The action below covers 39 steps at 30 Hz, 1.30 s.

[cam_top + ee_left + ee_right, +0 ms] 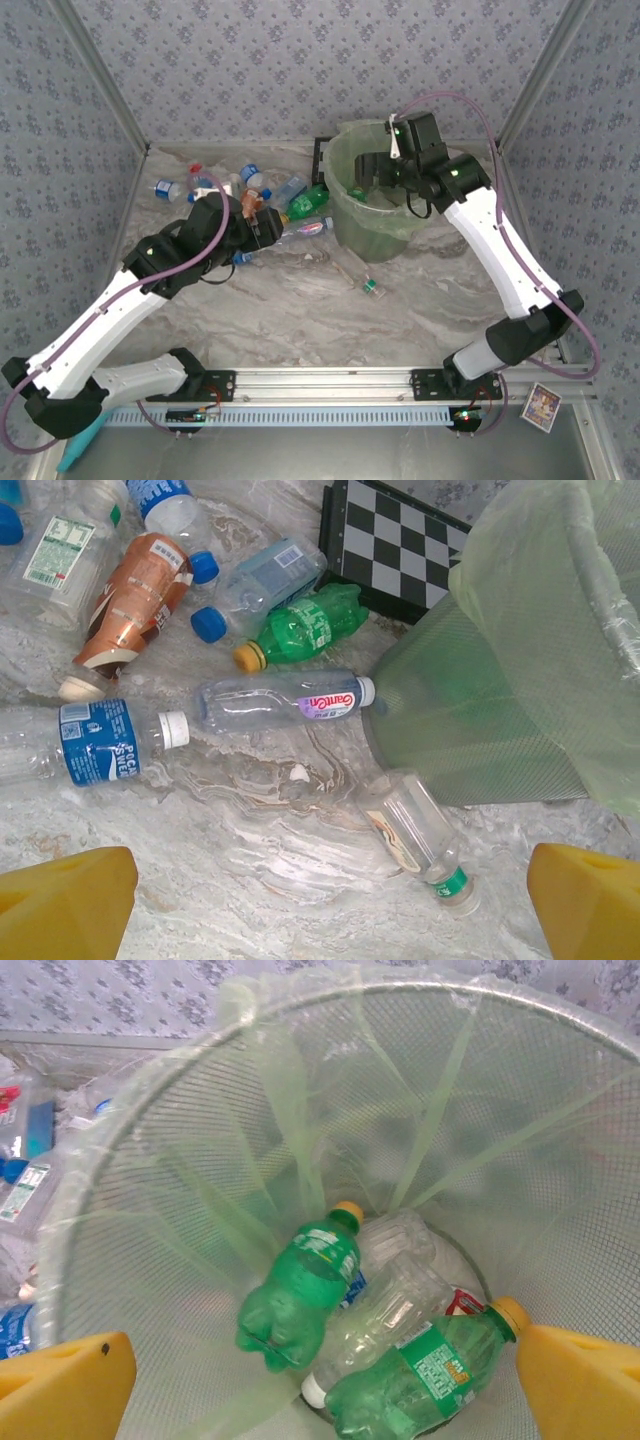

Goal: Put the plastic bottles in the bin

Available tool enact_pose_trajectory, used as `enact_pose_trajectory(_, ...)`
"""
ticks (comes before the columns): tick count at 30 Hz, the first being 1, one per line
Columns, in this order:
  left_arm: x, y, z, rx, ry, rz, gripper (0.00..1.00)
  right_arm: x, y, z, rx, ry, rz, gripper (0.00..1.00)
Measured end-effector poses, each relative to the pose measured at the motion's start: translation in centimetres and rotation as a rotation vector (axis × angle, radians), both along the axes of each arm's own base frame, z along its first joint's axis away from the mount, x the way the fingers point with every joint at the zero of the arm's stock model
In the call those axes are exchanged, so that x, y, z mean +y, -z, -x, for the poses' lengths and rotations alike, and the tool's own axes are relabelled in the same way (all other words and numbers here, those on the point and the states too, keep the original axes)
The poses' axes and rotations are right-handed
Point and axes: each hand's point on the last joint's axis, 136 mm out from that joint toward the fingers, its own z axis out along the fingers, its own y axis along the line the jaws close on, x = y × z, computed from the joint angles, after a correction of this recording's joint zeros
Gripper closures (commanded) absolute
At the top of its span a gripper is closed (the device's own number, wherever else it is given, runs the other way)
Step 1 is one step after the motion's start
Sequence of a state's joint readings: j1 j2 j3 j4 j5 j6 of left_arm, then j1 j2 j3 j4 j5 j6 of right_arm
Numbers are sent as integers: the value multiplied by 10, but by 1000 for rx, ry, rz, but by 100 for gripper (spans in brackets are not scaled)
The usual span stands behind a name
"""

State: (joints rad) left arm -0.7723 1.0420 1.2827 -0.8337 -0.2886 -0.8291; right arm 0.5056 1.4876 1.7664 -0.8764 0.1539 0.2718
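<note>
The marbled table (300, 320) carries every work item. The bin (372, 238) stands right of centre towards the far edge, just beside a checkered board (400, 550). Its mesh wall looks stiff, but the translucent green liner (300, 1090) is loose film and would probably snag a finger. The right arm (500, 250) rises from its base, folds inward at the elbow and holds the right gripper (392, 160) over the bin mouth, aimed down. Its fingers (65, 1385) stand wide apart with nothing between them. The left arm (110, 310) stretches diagonally towards the pile. The left gripper (262, 218) is high above the table, its fingers (60, 905) likewise spread and empty. Of the plastic bottles, a green bottle (300, 1295), a second green bottle (420, 1380) and a crumpled clear bottle (390, 1300) lie on the bin floor. The rest lie on their sides on the table, left of the bin. Closest below the left gripper is a clear green-capped bottle (415, 835), near the bin wall. Beyond it lie a purple-labelled bottle (280, 700), a blue-labelled bottle (100, 742) and a green bottle with a yellow cap (305, 630). Treat all of them as empty: light, thin-walled, easily dented, smooth and prone to roll. Grip across the body at mid-length, over the label, not at the narrow cap.
</note>
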Motion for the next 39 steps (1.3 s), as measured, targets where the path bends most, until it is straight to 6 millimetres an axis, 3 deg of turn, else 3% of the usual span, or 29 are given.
enact_pose_trajectory(7,6,1,-8,-1,22,-14,0,22,-29,51,-76,-86,34,0)
enact_pose_trajectory(13,5,2,-8,-2,84,-27,0,49,-11,78,-49,-133,136,0)
enact_pose_trajectory(18,9,7,-2,-5,129,-38,0,72,18,96,7,-143,225,0)
enact_pose_trajectory(23,22,10,7,-14,126,-43,0,81,57,113,75,-130,302,0)
enact_pose_trajectory(31,46,28,21,2,81,-53,0,78,137,135,228,-83,450,0)
enact_pose_trajectory(39,52,32,21,12,65,-64,0,67,210,160,346,-98,666,0)
